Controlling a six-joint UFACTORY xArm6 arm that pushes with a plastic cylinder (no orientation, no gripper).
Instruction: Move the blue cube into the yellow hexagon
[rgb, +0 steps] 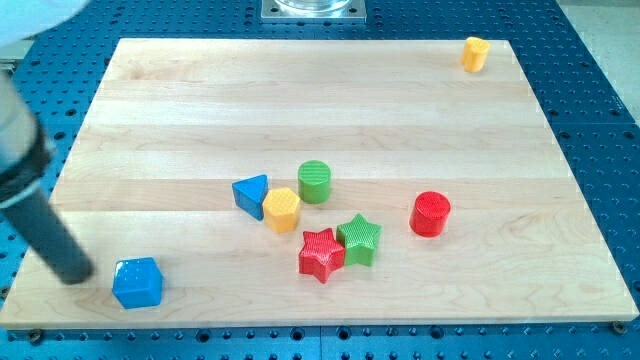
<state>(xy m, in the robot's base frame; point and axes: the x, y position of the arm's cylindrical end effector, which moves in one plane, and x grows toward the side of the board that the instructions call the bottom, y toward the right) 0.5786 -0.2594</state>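
The blue cube (137, 282) sits near the board's bottom left corner. The yellow hexagon (282, 210) lies near the middle of the board, touching a blue triangle (251, 194) on its left. My tip (72, 274) rests on the board just left of the blue cube, with a small gap between them. The dark rod rises from it toward the view's upper left.
A green cylinder (314, 181) stands just above and right of the yellow hexagon. A red star (321, 254) and a green star (359, 239) touch below it. A red cylinder (431, 214) is at the right. A second yellow block (475, 54) sits at the top right corner.
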